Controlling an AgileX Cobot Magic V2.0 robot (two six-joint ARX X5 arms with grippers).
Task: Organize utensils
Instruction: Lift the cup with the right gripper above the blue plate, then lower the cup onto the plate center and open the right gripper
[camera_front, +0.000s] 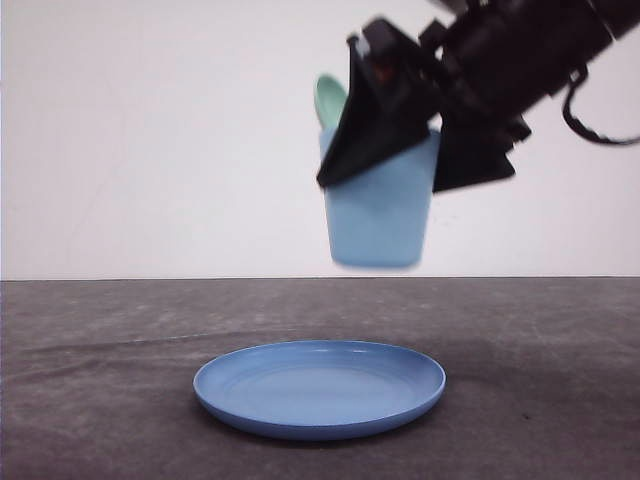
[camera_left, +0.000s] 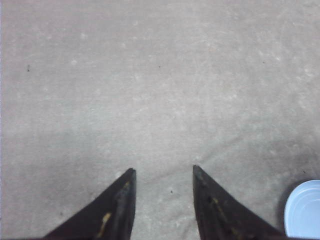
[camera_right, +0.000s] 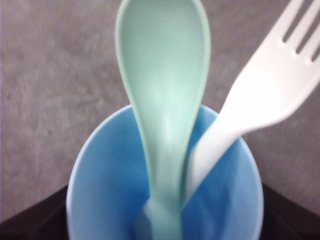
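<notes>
Right hand (camera_front: 415, 155) clamps the blue cup (camera_front: 378, 215), aloft at 12 o'clock above the plate (camera_front: 320, 388). Spoon (camera_right: 162, 95) and fork (camera_right: 260, 95) stand inside the cup. Left hand (camera_left: 164, 175) is parted, holding nothing, over the tabletop (camera_left: 150, 75).

Front camera sits low, level across my table (camera_front: 90, 400); left wrist camera stares straight down past my fingers (camera_left: 117, 210); right wrist camera peers close into the cup (camera_right: 100, 165), shared with front.

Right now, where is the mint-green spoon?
The spoon stands handle-down in the light blue cup, beside the white fork; the right tool holds the cup above the blue plate.
</notes>
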